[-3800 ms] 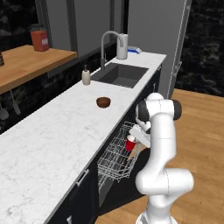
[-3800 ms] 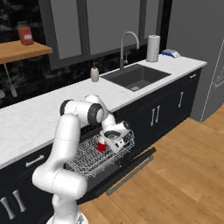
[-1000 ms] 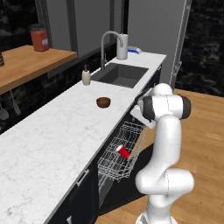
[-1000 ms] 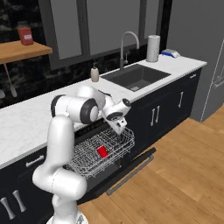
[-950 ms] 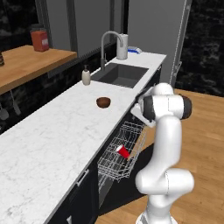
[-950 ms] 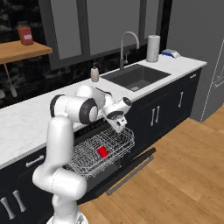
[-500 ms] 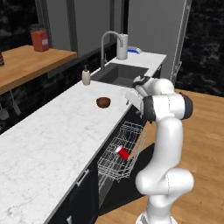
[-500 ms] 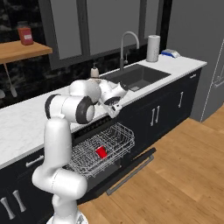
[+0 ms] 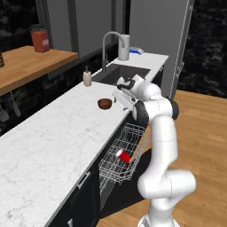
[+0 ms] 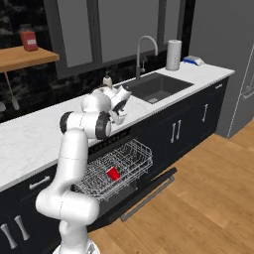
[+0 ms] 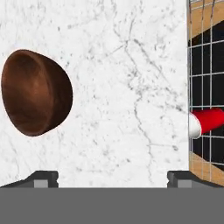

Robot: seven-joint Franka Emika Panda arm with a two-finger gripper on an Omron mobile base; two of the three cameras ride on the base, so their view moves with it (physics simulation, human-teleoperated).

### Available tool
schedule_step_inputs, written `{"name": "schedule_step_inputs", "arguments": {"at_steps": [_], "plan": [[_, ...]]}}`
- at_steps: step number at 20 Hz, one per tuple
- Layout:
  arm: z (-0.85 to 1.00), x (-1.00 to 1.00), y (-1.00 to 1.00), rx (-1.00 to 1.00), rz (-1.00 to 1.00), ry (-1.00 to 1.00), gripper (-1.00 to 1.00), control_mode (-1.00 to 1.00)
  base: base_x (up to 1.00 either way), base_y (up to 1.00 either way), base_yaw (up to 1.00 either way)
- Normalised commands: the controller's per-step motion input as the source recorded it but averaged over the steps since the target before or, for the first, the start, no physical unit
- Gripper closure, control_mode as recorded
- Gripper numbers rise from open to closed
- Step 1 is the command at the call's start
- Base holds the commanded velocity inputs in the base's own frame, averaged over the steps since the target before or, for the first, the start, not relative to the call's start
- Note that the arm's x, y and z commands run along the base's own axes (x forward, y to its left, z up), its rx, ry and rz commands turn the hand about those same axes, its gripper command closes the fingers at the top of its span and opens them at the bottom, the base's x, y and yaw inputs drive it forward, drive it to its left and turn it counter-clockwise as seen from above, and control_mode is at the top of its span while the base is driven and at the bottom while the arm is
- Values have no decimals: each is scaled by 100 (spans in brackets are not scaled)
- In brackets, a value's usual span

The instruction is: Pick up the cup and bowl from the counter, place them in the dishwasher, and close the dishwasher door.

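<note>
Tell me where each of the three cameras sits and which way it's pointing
Left base view: behind the arm on its left, facing forward and down along the counter; the arm rises at lower right.
Right base view: behind on the right, facing the sink and rack; the arm rises at lower left.
Hand view: on the hand, looking down on the bowl; fingertips show at the bottom.
All three show the cup in the rack.

Arm bent forward, tool (image 9: 119, 96) pointing down, fingers spread wide.
</note>
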Motion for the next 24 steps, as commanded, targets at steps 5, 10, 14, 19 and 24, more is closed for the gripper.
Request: {"name": "schedule_step_inputs", "arguments": {"at_steps": [5, 10, 14, 19, 24], "plan": [[0, 85, 2, 0, -6, 12, -100, -100, 0, 0, 0], [-26, 39, 13, 0, 0, 9, -100, -100, 0, 0, 0], [0, 16, 10, 0, 0, 0, -100, -100, 0, 0, 0], [0, 24, 8, -1, 0, 0, -100, -100, 0, 0, 0], [0, 46, 23, -7, 0, 0, -100, -100, 0, 0, 0]]}}
